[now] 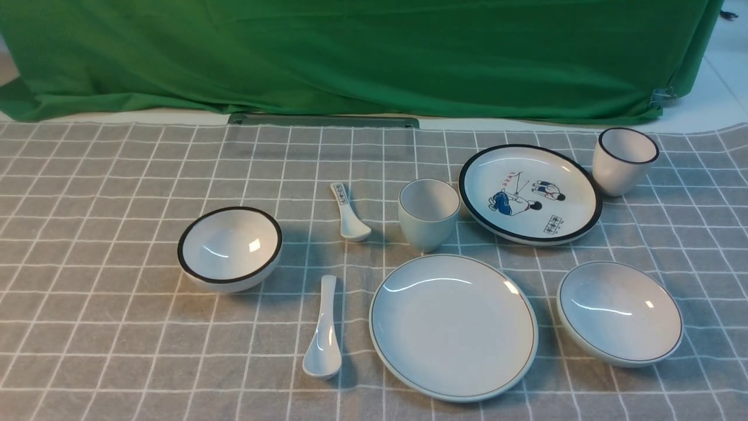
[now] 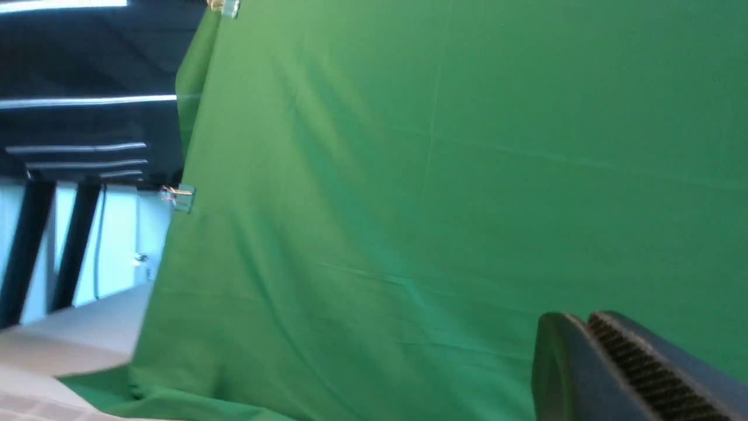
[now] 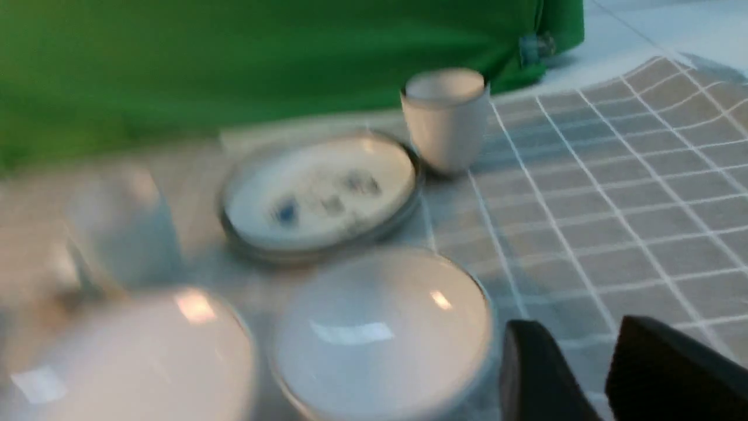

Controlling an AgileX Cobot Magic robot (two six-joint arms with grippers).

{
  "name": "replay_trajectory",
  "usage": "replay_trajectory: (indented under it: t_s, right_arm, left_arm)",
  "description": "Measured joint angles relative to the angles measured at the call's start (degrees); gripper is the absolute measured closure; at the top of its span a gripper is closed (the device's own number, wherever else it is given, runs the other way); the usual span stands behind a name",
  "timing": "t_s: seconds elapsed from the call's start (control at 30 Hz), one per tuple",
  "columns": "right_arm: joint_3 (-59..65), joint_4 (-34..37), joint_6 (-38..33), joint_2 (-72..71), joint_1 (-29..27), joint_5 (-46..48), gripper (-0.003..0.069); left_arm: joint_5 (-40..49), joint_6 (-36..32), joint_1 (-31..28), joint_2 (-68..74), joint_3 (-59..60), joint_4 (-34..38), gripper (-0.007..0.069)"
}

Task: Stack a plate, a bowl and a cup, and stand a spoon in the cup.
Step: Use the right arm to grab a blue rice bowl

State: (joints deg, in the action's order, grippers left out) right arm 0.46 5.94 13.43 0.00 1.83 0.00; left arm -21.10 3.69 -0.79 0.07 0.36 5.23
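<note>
Grey checked tablecloth [image 1: 117, 351], green backdrop cloth [image 1: 350, 58] behind. My right gripper [image 3: 575, 324] open, empty; bowl [image 3: 380, 333] just beside its fingers. Plate [image 3: 128, 362], cup [image 3: 117, 228], spoon [image 1: 324, 327] farther off past the bowl. My left gripper [image 2: 575, 318] closed, facing only backdrop.

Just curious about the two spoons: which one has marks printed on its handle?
The smaller spoon, farther back beside the rimless cup; the larger spoon in front has a plain handle.
</note>
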Motion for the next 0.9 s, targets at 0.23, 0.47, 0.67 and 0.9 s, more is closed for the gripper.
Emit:
replay_trajectory:
  t_s: [0.23, 0.47, 0.67, 0.9]
  right_arm:
    - [0.0, 1.3, 16.0, 0.0, 0.0, -10.3, 0.0417]
    - [-1.2, 1.2, 20.0, 1.3, 0.1, -13.1, 0.0449]
    - [-20.7, -0.1, 5.2, 14.1, 1.4, 6.6, 0.0622]
    - [-47.6, 0.5, -14.8, 44.1, 1.5, 47.1, 0.0638]
  left_arm:
    - [0.6, 1.7, 0.0, 0.0, 0.0, 0.1, 0.0608]
    - [-2.4, 6.7, 0.0, 0.0, 0.0, 2.7, 0.0608]
    - [1.6, 14.3, 0.0, 1.0, -4.7, 2.8, 0.0608]
    - [41.9, 11.4, 0.0, 20.0, -26.8, -2.6, 0.0608]
